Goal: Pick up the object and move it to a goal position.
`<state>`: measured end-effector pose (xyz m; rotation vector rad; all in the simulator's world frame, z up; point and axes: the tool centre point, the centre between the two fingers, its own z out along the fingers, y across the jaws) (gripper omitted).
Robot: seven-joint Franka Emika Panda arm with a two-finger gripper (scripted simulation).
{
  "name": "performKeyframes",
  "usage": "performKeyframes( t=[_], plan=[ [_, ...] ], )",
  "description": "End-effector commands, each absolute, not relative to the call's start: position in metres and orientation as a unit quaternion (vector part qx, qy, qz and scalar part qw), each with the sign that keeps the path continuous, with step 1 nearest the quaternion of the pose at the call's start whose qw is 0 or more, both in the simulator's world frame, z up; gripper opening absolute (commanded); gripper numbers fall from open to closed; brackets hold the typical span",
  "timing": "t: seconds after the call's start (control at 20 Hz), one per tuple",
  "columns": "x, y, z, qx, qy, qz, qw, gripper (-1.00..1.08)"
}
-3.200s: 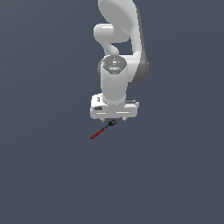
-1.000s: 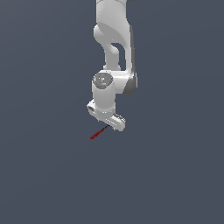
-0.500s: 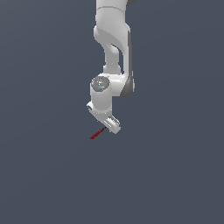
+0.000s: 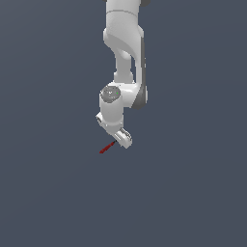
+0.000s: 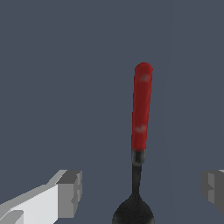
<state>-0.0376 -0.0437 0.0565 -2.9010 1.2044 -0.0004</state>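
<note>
Object: a slender tool (image 5: 141, 131) with a red handle and a rounded black head, lying on the plain dark surface (image 4: 53, 193); in the exterior view it (image 4: 106, 148) shows as a thin red sliver just below the arm's white hand

Gripper: the gripper (image 5: 140, 194) has its two fingers spread wide, one grey pad on each side of the wrist view, nothing between them but the tool's head; neither pad touches it

Key relation: the black head sits between the open fingers, nearer the middle than either pad, while the red handle runs straight away from the gripper; the long axis crosses the line between the pads at roughly a right angle, so closing would pinch across the thin neck or head

Exterior check: the handle points down toward the exterior view's left, away from the gripper (image 4: 121, 139)

Height: cannot tell from either view whether the fingertips are already at the tool's level

Judged step: lined up for the grasp; the lift is not yet begun
</note>
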Motion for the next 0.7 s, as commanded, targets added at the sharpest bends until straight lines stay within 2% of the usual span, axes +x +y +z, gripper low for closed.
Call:
performKeyframes(
  t=[0.0, 0.6, 0.65],
  plan=[
    [-0.038, -0.044, 0.049, -0.923, 0.384, 0.0, 0.0, 1.0],
    [-0.038, -0.044, 0.01, -0.923, 0.386, 0.0, 0.0, 1.0],
    [-0.038, -0.044, 0.01, -0.923, 0.386, 0.0, 0.0, -1.0]
  ],
)
